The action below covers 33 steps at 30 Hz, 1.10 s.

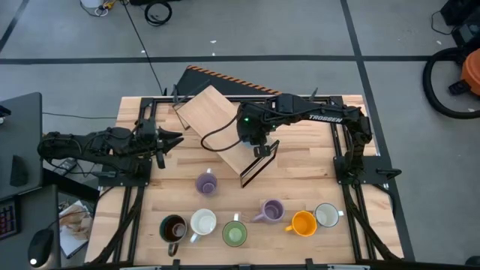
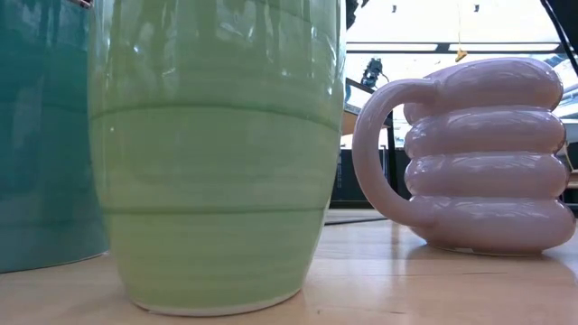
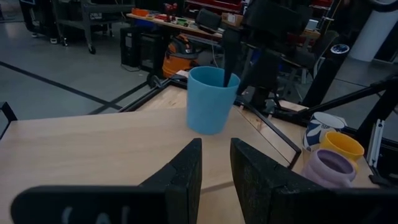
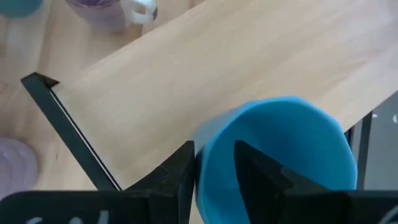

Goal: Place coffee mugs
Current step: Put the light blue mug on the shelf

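Green mug point(image 2: 212, 153) at near bench point(image 1: 300, 180) edge in the mug row, right hand point(image 4: 214, 168) reaching down mid-bench fingers astride blue mug point(image 4: 280, 155) rim over wooden board point(image 1: 225, 124), left hand point(image 3: 214, 168) idle left, fingers slightly parted.

Floor point(image 1: 300, 30): grey, crossed by dark lines.
Table point(image 1: 300, 176): light wood.
Far workbench point(image 3: 168, 22): cluttered.
Right edge: orange vacuum point(image 1: 471, 71).
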Tool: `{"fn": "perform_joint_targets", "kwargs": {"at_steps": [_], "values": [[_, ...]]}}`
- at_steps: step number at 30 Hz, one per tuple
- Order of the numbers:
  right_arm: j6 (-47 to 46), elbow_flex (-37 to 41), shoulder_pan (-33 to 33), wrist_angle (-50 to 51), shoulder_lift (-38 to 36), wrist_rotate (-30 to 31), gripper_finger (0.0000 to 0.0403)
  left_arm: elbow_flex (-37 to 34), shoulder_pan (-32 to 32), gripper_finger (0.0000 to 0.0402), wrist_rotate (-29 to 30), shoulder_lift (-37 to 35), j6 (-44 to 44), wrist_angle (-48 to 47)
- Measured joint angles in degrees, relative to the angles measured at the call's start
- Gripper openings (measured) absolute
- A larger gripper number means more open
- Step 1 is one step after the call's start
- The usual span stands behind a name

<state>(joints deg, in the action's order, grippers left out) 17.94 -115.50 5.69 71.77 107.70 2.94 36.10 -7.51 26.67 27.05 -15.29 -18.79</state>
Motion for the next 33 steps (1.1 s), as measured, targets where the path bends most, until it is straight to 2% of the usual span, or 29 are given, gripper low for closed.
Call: {"fn": "perform_joint_targets", "kwargs": {"at_steps": [4,9,13,25,33], "values": [[2.63,0.0,-1.14,2.68,0.0,1.19,0.0117,0.0,-0.02,0.0089,-0.6,0.0,-0.01,0.0],[6.15,0.0,-2.75,3.25,-0.02,6.05,0.0117,0.0,-0.01,0.0089,-0.6,0.0,0.0,0.0],[7.62,0.0,-3.76,3.21,-0.02,6.23,0.0119,0.0,-0.02,0.0089,-0.6,0.0,-0.01,0.0],[12.32,0.0,-4.88,5.45,-0.02,10.57,0.0188,0.0,-0.01,0.0089,-0.6,0.0,0.0,0.0],[16.44,0.0,-4.42,6.85,-0.04,13.9,0.0197,0.0,-0.01,0.0089,-0.6,0.0,0.0,0.0]]}}
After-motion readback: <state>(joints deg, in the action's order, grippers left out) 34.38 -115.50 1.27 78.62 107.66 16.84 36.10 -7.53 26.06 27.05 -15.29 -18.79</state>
